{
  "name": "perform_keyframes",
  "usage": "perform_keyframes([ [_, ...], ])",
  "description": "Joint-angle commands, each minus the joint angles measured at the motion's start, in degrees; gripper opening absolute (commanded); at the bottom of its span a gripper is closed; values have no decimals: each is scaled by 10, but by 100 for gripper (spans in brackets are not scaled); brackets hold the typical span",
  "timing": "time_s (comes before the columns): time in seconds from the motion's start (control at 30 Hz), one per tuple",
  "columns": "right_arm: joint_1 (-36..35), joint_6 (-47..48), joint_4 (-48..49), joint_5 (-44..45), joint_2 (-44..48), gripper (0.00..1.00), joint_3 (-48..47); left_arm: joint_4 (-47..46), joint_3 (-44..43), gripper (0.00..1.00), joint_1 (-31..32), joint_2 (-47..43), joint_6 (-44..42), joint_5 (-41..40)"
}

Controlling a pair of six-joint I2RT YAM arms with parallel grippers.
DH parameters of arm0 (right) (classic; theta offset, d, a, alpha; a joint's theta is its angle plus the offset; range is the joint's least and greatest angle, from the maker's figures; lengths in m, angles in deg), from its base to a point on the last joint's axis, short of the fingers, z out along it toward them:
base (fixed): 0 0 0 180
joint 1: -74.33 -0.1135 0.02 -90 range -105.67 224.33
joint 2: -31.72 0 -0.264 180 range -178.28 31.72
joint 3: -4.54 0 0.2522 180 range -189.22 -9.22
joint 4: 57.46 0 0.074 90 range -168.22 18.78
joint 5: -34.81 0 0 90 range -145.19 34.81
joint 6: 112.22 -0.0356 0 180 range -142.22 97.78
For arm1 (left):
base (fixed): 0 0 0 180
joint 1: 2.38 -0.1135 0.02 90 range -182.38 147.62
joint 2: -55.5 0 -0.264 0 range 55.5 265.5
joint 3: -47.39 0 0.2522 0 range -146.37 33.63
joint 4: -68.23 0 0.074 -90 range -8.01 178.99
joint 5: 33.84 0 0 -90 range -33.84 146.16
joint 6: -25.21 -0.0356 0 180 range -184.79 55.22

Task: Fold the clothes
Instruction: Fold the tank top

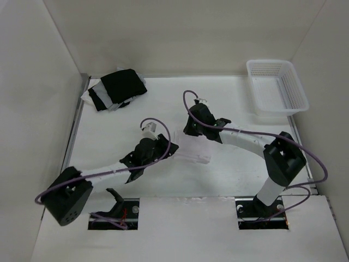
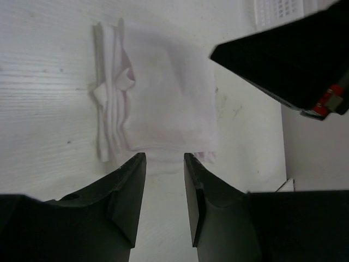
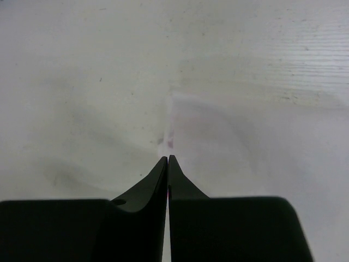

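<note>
1 garment (image 2: 169, 103): white, lying flat at mid-table (image 1: 109, 142), between my 2 grippers.
Folds done: I count several stacked layers along 1 edge in the left wrist view. I judge it folded more than once, into a compact block.
Folds left: perhaps 1 tidy-up, by my reading. 1 corner of the layered edge curls up and the layers sit unevenly.
Left gripper (image 2: 163, 158): jaws apart with nothing between them, just beside the garment's near edge.
Right gripper (image 3: 167, 158): jaws together, tips raised over a cloth edge. I cannot tell whether they pinch fabric.
Pile (image 1: 117, 90): black-and-white, in the far left corner, well apart.
Basket (image 1: 294, 82): far right, nothing in it that I can see.
</note>
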Motion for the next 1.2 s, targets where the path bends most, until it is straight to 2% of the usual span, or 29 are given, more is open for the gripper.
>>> perform_keyframes([
  [0.0,6,14,94,-68,-44,5,-8,-104,-46,31,32,79,-33,-44],
  [0.13,14,6,133,-99,-98,5,-20,-146,-58,29,46,158,-32,-53],
  [0.3,36,-18,168,-102,-141,4,-22,-144,-62,26,50,232,-28,-46],
  [0.53,61,-36,169,-115,-190,4,-55,-138,-19,21,64,269,-11,-39],
  [0.9,87,-76,157,-141,-243,4,-132,-107,22,21,105,190,0,-66],
  [1.0,88,-78,179,-150,-232,5,-133,-103,36,27,107,120,-4,-88],
  [1.17,87,-59,235,-159,-131,12,-86,-26,35,36,109,-42,-35,-152],
])
